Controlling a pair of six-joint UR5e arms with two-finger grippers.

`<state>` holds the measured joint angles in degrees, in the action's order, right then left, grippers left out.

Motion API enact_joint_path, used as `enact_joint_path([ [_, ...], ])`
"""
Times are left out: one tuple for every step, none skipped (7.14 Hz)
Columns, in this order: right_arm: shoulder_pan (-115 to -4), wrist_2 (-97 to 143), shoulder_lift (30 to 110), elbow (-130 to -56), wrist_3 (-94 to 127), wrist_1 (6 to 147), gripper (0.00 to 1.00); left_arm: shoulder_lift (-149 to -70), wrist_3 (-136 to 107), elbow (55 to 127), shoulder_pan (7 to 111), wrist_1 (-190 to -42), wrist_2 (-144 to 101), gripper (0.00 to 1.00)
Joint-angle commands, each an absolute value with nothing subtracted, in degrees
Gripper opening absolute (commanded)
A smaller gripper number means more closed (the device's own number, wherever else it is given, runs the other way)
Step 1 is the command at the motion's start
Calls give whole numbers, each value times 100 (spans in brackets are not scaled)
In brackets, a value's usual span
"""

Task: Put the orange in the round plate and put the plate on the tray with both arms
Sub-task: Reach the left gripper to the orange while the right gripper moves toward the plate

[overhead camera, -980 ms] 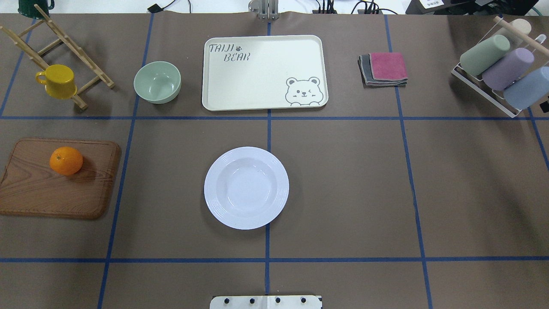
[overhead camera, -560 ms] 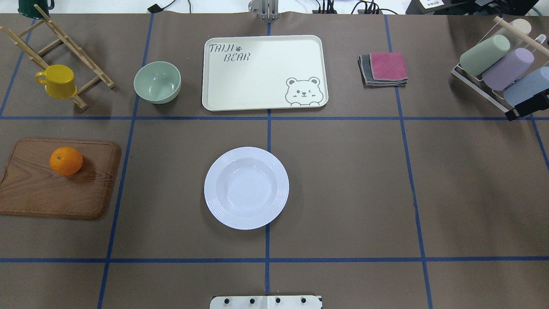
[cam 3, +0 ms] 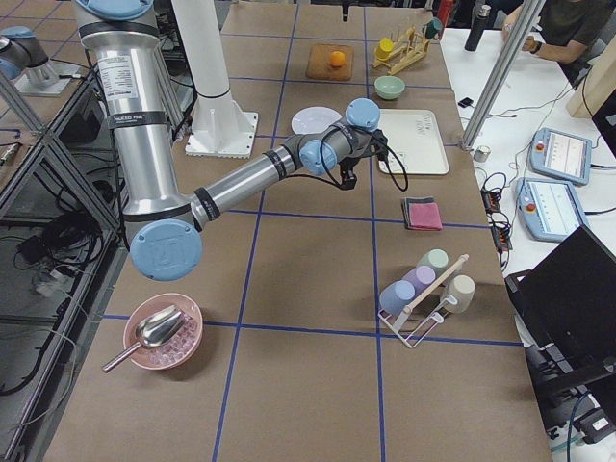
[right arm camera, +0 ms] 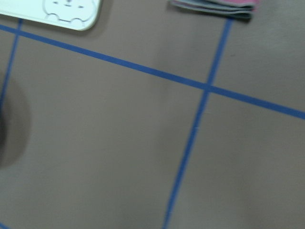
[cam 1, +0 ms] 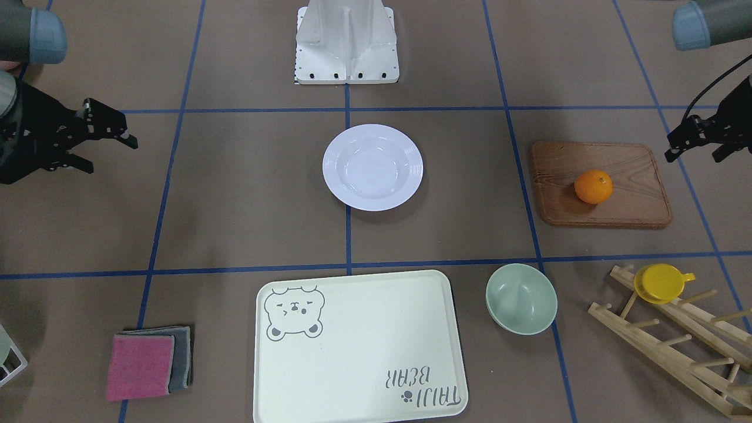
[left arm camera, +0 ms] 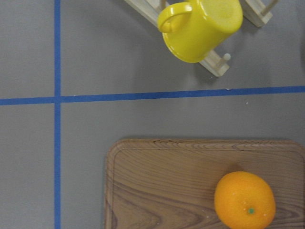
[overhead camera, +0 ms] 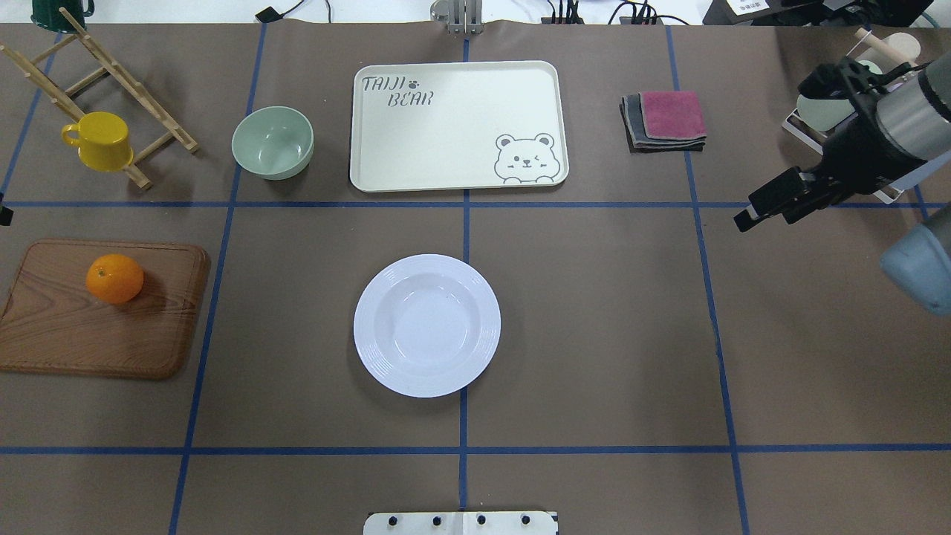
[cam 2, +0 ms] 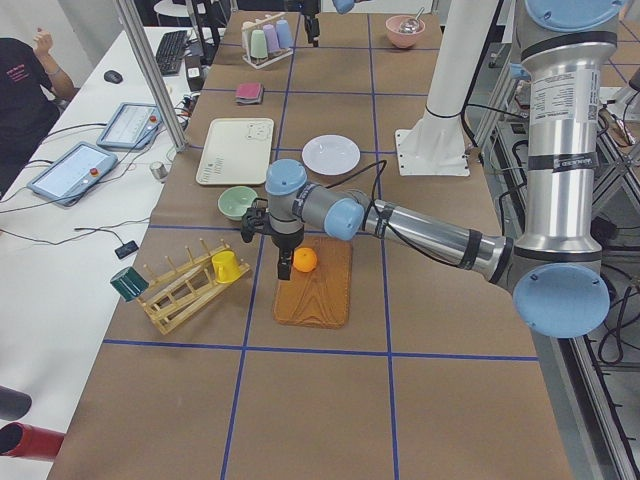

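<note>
The orange (overhead camera: 114,279) lies on a brown wooden board (overhead camera: 96,334), and it also shows low right in the left wrist view (left arm camera: 244,200). Mid-table sits the white round plate (overhead camera: 426,325), with nothing in it. Beyond it lies the cream tray (overhead camera: 457,126), also bare. My left gripper (cam 1: 696,154) hovers open just outside the board's edge, a little off from the orange. Near the table's right side my right gripper (cam 1: 106,155) hangs open above bare paper (overhead camera: 765,212), far from the plate.
A pale green bowl (overhead camera: 273,143) stands left of the tray. A yellow cup (overhead camera: 99,140) hangs on a wooden rack (overhead camera: 156,111) at the far left. Folded cloths (overhead camera: 665,119) lie right of the tray. A person (cam 2: 25,90) sits at a side desk.
My right arm has swung in from the right edge toward the table's middle. The left gripper's tip now shows at the left edge. Orange, plate and tray have not moved.
</note>
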<state>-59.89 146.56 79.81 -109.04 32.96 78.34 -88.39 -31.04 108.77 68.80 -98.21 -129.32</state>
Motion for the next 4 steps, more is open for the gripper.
enact_joint_path([
  [-5469,14731,7884,-10304,4433,6004,100,-9157,-3968,10828,6313,-9967,-12833,99],
  [-5249,14687,7797,-10075,5074,5211,100,-9219,-4260,10819,5971,-9993,-12527,99],
  [-5125,14669,7552,-9898,5698,4803,100,-9281,-4332,10663,5846,-10141,-12455,99],
  [-5037,14565,7411,-9853,6043,4573,100,-9281,-4464,10078,5836,-10926,-12454,99],
])
